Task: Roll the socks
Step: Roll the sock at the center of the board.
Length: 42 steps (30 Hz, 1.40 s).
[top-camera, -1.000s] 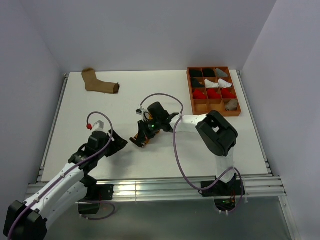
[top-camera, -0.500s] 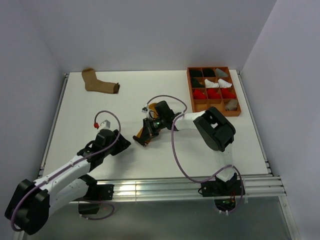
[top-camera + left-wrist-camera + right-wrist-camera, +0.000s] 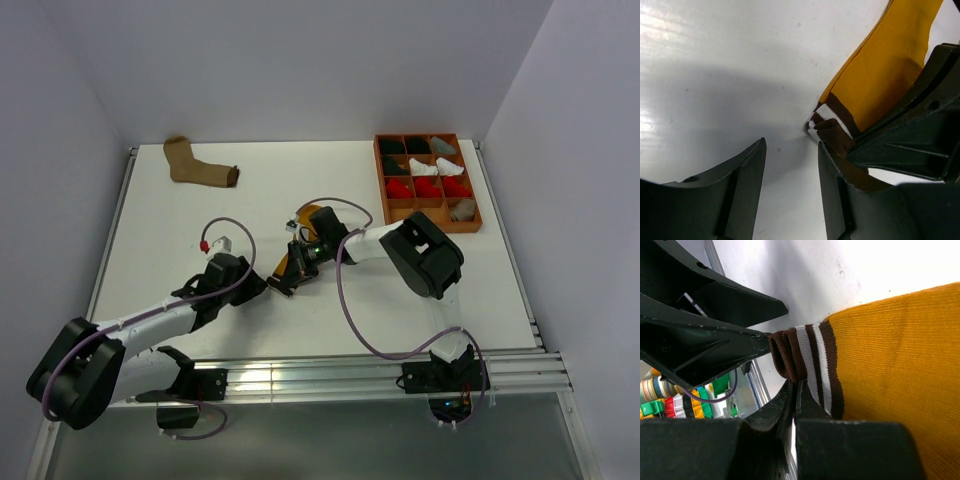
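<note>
From above, right gripper clamped on the mustard yellow sock mid-table, well inside every edge; at the left wrist, left gripper partly open, one finger just beside the striped cuff, white table between; at the right wrist, jaws pinching that cuff.

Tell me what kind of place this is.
Probably a lab robot cell, not a home: a white table edged with an aluminium rail, plain white walls enclosing it, and a left arm and right arm bolted at its near edge.
</note>
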### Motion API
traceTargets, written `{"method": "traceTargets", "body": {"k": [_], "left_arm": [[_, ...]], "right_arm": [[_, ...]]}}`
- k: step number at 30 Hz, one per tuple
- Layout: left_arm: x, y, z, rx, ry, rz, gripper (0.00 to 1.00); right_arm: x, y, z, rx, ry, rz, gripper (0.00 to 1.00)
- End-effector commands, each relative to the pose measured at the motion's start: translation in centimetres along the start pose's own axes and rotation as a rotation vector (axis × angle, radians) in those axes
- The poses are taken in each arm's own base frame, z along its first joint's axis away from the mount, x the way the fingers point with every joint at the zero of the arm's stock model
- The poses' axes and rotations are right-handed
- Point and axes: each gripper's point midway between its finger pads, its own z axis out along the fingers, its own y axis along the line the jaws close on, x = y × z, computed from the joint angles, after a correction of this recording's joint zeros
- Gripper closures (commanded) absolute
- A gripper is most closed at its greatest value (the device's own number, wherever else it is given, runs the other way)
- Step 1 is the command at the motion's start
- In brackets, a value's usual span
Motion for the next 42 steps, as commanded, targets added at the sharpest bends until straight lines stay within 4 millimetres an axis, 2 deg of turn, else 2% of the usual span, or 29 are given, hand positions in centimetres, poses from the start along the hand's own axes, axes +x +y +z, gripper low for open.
{"method": "traceTargets", "body": {"k": [1,6,14,16,22,24,31,36,42], "left_arm": [[-1.4,-1.5,0.8,0.021,-0.043,0.028,0.49],[-1.4,-2.1,1.1,0.03,-0.043,0.041,0.5],[-0.8,-1.2,2.4,-0.033,-0.02,0.076,0.51],[-0.4,-0.7,2.9,-0.061,0.001,0.088,0.52],[1.2,0.3,3.7,-0.124,0.046,0.122,0.57],[1.9,0.6,3.8,-0.144,0.06,0.139,0.58],[2.7,1.1,4.2,-0.194,0.081,0.166,0.63],[2.8,1.1,4.6,-0.215,0.094,0.182,0.65],[3.0,0.9,4.9,-0.216,0.101,0.186,0.67]], "right_arm": [[-0.5,-0.5,-0.2,-0.012,-0.019,0.0,1.0],[-0.4,-0.8,-0.1,-0.007,-0.016,0.009,1.0],[-0.5,-1.1,-0.1,0.009,-0.019,0.017,0.99],[-0.5,-1.0,-0.3,0.02,-0.022,0.011,0.97],[-1.1,-0.8,-0.9,0.067,-0.054,-0.025,0.76],[-1.4,-0.6,-1.1,0.078,-0.07,-0.035,0.73],[-2.0,0.5,-2.4,0.119,-0.128,-0.117,0.55],[-1.6,0.6,-3.1,0.22,-0.156,-0.198,0.52],[-1.2,-1.2,-2.8,0.346,-0.157,-0.223,0.55]]}}
